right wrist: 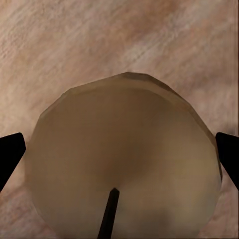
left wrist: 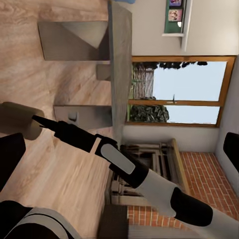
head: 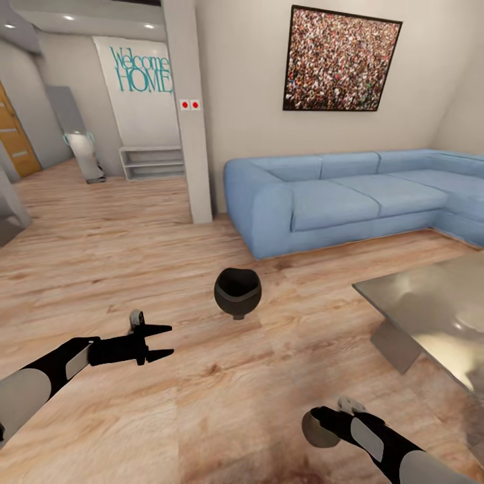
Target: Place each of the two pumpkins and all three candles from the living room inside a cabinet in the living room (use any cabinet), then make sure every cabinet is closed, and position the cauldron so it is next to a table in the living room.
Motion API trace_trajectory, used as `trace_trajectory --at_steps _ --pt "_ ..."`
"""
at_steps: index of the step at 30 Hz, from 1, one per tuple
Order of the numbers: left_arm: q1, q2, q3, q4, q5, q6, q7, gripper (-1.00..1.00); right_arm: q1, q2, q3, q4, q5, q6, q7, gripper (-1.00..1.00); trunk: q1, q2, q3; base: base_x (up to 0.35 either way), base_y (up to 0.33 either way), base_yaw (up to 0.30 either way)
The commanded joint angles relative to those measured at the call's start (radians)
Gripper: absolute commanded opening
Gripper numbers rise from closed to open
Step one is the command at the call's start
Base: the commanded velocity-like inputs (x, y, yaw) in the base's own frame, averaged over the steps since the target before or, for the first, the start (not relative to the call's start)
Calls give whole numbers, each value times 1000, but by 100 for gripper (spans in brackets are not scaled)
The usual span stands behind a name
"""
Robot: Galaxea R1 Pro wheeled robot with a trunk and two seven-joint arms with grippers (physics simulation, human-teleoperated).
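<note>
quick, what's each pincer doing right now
Left pincer: open, empty, above the floor.
Right pincer: shut on a candle.

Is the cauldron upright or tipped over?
Upright: the cauldron stands on the wood floor, its mouth turned up.

Right gripper (left wrist: 36, 119) closed on beige candle (left wrist: 19, 119) above wood floor (left wrist: 59, 164); grey table (left wrist: 119, 69), window (left wrist: 181, 89) and brick hearth (left wrist: 199, 172) beyond
</note>
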Motion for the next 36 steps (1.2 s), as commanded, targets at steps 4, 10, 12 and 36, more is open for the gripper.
trace_trajectory --at_steps 4,10,12,36 --pt "-1 1 -6 -1 6 11 -9 100 -1 -1 4 -1 -3 3 0 -100 -2 1 15 -13 2 -278" --pt "-1 1 -6 1 -4 11 -45 100 -1 -1 4 0 -2 3 1 -100 -5 2 38 -2 0 -278" --pt "-1 1 -6 1 -4 11 -48 100 -1 -1 4 -1 -2 3 1 -100 -6 2 45 -71 0 -278" --pt "-1 2 -6 3 -2 11 -53 100 -1 -1 5 4 -5 7 0 -100 -16 8 112 -324 33 -184"
